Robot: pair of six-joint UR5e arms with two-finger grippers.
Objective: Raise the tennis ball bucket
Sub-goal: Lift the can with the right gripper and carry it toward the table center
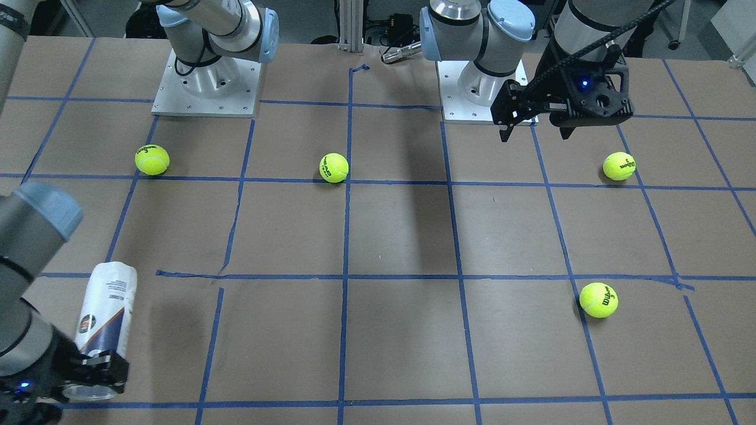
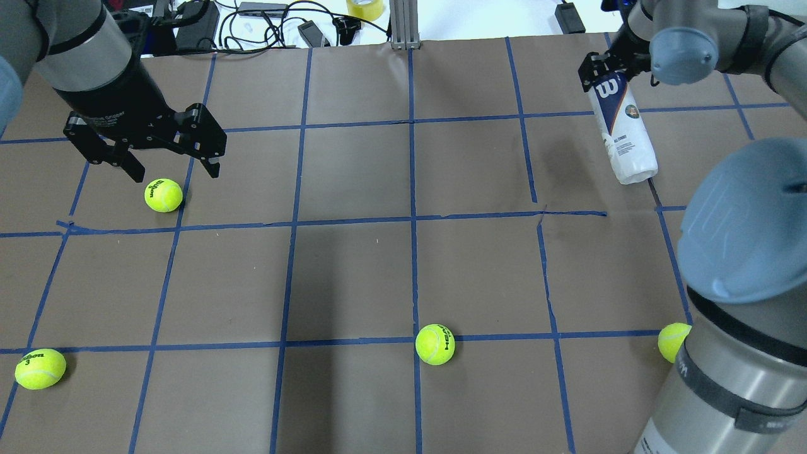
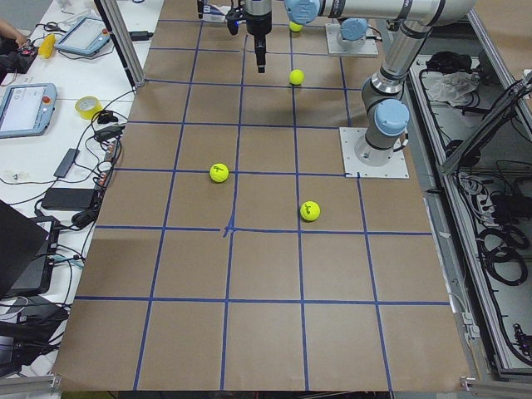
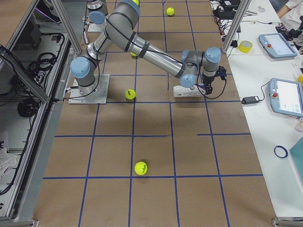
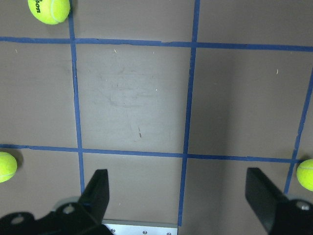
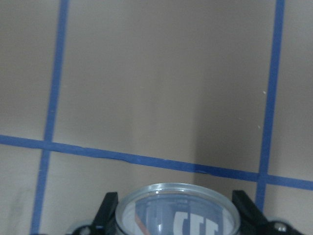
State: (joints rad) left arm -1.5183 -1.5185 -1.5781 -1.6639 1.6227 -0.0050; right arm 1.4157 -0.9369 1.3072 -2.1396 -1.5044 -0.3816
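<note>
The tennis ball bucket (image 2: 621, 126), a slim white and navy can with a "W" logo, hangs tilted in my right gripper (image 2: 605, 69). The gripper is shut on its silver-rimmed end. The can also shows at the lower left of the front view (image 1: 106, 313), where its shadow falls apart from it on the table. In the right wrist view the rim (image 6: 178, 205) sits between the two fingers. My left gripper (image 2: 175, 171) is open and empty. It hovers high above the table, between tennis balls (image 2: 163, 195).
Tennis balls lie at the near left (image 2: 40, 369), near middle (image 2: 435, 344) and near right (image 2: 673, 341). The brown table (image 2: 353, 271) has a blue tape grid. Cables and gear lie along the far edge (image 2: 271, 25).
</note>
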